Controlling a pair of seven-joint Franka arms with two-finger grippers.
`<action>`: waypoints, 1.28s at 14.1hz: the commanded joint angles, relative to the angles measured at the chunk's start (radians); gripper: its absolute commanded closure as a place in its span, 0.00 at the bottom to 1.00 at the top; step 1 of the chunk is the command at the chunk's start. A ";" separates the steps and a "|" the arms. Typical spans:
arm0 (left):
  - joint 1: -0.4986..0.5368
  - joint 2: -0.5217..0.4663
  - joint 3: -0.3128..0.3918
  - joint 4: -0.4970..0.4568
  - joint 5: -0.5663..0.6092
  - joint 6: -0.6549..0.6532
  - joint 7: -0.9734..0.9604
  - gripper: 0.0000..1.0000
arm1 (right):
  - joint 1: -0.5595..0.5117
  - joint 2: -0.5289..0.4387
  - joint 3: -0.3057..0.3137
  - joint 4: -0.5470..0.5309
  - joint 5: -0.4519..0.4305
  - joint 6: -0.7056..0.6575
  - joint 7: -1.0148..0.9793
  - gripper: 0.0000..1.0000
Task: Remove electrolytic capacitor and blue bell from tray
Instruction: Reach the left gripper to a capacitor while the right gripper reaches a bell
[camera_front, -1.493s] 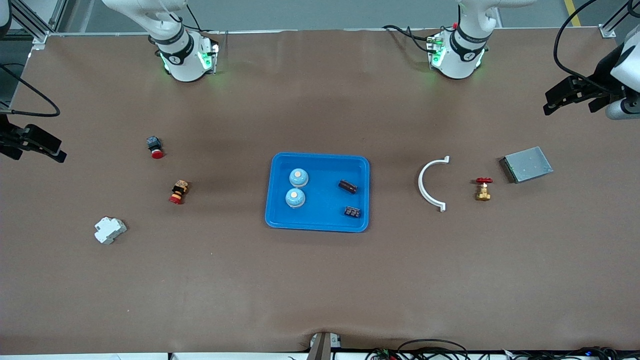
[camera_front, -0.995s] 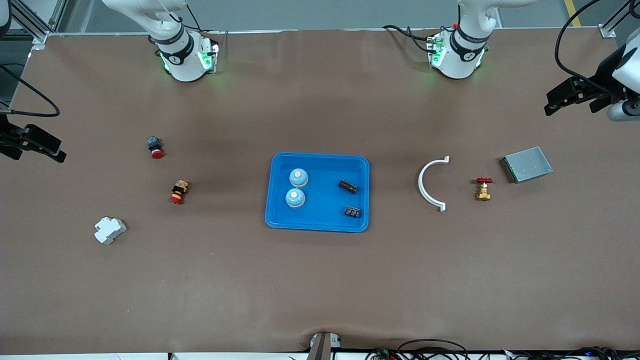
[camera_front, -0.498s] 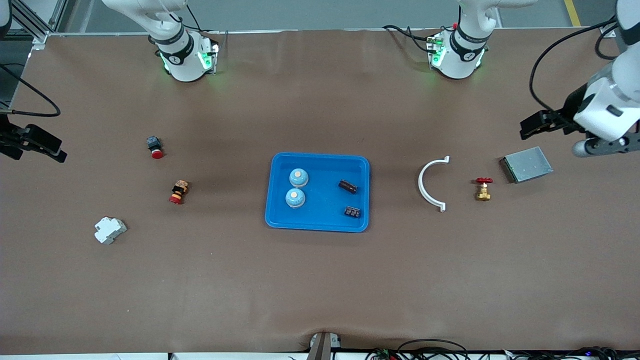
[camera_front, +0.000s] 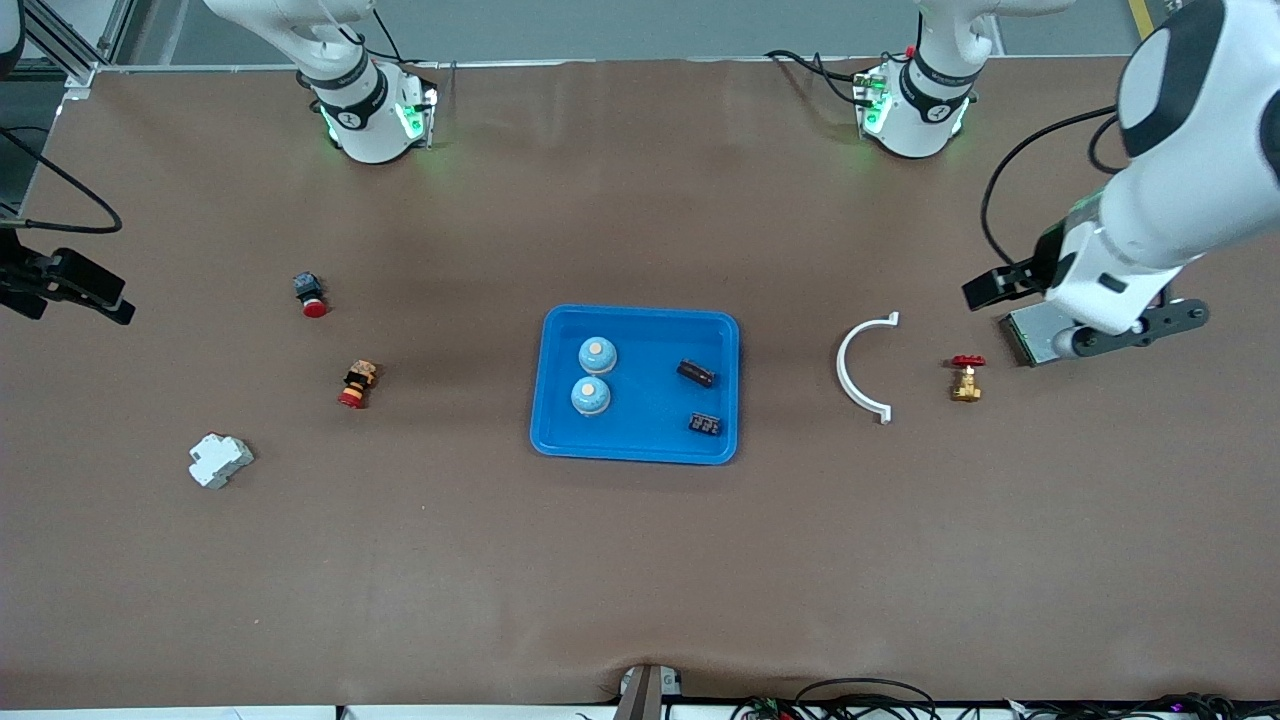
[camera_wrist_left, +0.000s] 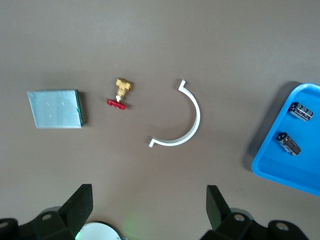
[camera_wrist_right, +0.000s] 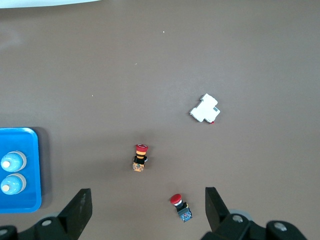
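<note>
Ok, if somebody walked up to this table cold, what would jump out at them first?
Probably the blue tray at the middle of the table, holding two light blue bells and two dark capacitors. Next, the big white left arm with its open left gripper up over the table beside the grey metal box, at that arm's end. The right gripper, also open, hangs over the red push buttons.

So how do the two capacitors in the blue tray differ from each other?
The farther capacitor is brownish and lies at a slant; the nearer capacitor is darker with pale markings and lies almost square to the tray's edge. The nearer one sits close to the tray corner, the farther one more mid-wall. Both lie on their sides, toward the left arm's end of the tray.
</note>
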 joint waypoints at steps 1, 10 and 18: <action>0.010 0.008 -0.044 -0.009 -0.006 0.008 -0.111 0.00 | 0.012 -0.002 0.002 0.015 -0.009 -0.008 -0.007 0.00; -0.010 0.001 -0.095 -0.055 -0.030 0.103 -0.333 0.00 | 0.058 0.000 0.003 0.011 0.005 -0.018 0.010 0.00; -0.019 0.029 -0.099 -0.064 -0.044 0.117 -0.370 0.00 | 0.323 0.059 0.003 0.008 0.007 -0.003 0.340 0.00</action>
